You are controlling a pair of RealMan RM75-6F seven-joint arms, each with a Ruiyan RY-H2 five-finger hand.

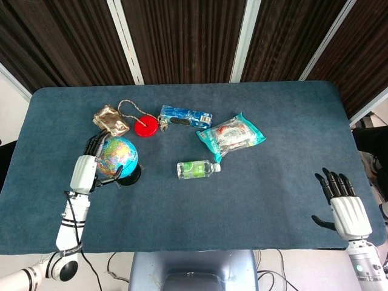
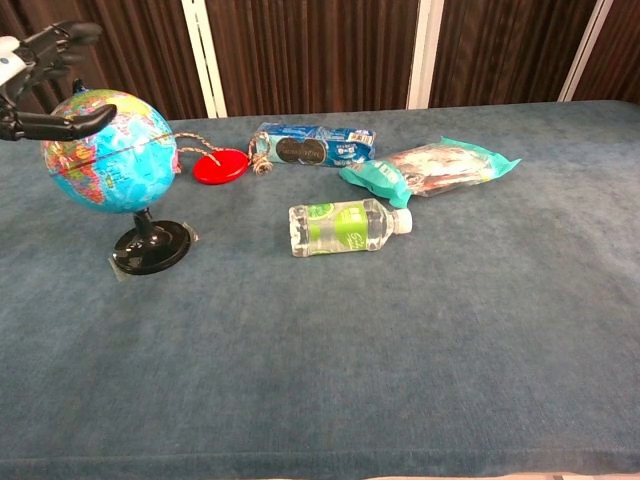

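Cupping the globe [image 1: 119,155] with my left robot hand [image 1: 85,171], fingers spread around it; my right robot hand [image 1: 347,212] lies spread, holding nothing.

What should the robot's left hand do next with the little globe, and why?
Probably close its fingers gently around the ball. The left hand is spread at the globe's left side, thumb in front and fingers behind, but in the chest view it does not seem to grip it. The globe stands upright on its black base, so a soft squeeze should hold it without tipping.
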